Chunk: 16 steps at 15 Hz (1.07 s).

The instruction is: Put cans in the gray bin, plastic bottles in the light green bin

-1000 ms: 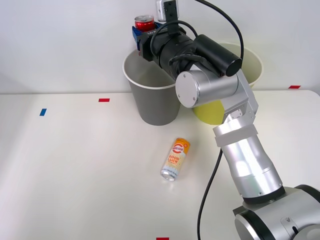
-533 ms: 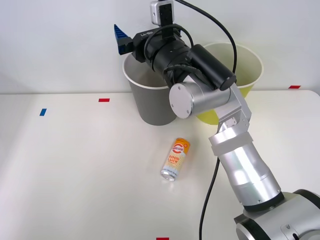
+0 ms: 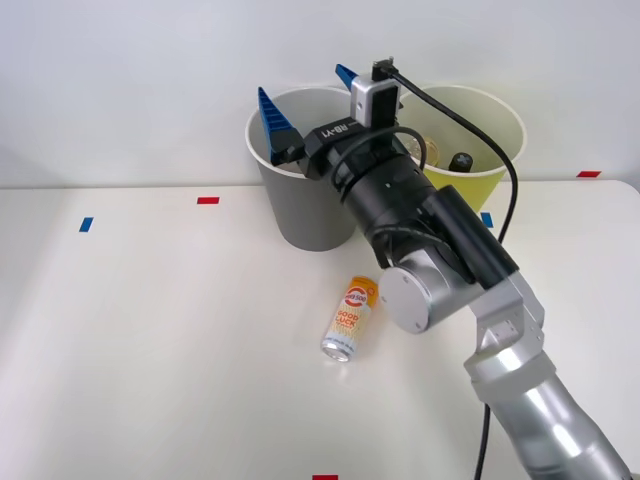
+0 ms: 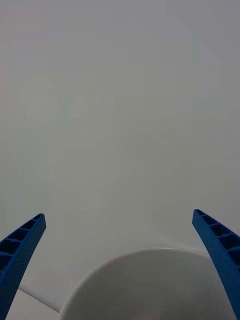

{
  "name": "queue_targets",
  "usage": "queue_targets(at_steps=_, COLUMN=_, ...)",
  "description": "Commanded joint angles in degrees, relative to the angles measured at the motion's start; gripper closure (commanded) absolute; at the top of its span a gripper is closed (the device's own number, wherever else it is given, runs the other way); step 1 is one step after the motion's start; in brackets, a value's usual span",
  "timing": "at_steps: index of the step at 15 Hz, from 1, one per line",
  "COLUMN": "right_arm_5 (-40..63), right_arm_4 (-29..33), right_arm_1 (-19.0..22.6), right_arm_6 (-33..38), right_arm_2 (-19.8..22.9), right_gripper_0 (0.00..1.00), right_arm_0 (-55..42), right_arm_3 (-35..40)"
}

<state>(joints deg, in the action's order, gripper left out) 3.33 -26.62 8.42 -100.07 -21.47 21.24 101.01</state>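
The right gripper [image 3: 305,98] is held spread and empty above the gray bin [image 3: 300,215]; the orange can [image 3: 351,318] is seen lying nearer the robot, long axis pointing roughly binward.

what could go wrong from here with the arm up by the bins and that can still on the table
The open right gripper sits at the gray bin rim; swinging away carelessly could clip the rim and tip the bin. The orange-and-white can lies on its side beside the forearm, so a low sweep or off-centre grasp might roll it away. The cable near the light green bin might snag.
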Motion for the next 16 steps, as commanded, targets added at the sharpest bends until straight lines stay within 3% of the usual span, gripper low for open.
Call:
queue_targets(at_steps=1, right_arm_5=0.01, right_arm_4=-0.62, right_arm_1=6.43, right_arm_6=0.84, right_arm_2=-2.43, right_gripper_0=0.00, right_arm_0=-7.00, right_arm_3=8.67)
queue_targets(at_steps=5, right_arm_5=-0.61, right_arm_4=-1.24, right_arm_1=14.70, right_arm_6=1.63, right_arm_2=-4.81, right_gripper_0=0.00, right_arm_0=-16.76, right_arm_3=18.17)
queue_targets(at_steps=9, right_arm_5=-8.96, right_arm_4=-1.59, right_arm_1=19.79, right_arm_6=2.25, right_arm_2=-7.09, right_gripper_0=0.00, right_arm_0=-27.22, right_arm_3=20.19)
queue_targets(at_steps=11, right_arm_5=-13.44, right_arm_4=-1.68, right_arm_1=20.06, right_arm_6=2.07, right_arm_2=-8.24, right_gripper_0=0.00, right_arm_0=-32.75, right_arm_3=20.19)
queue_targets(at_steps=16, right_arm_5=-20.21, right_arm_4=-1.33, right_arm_1=16.28, right_arm_6=1.63, right_arm_2=-7.53, right_gripper_0=0.00, right_arm_0=-47.25, right_arm_3=20.19)
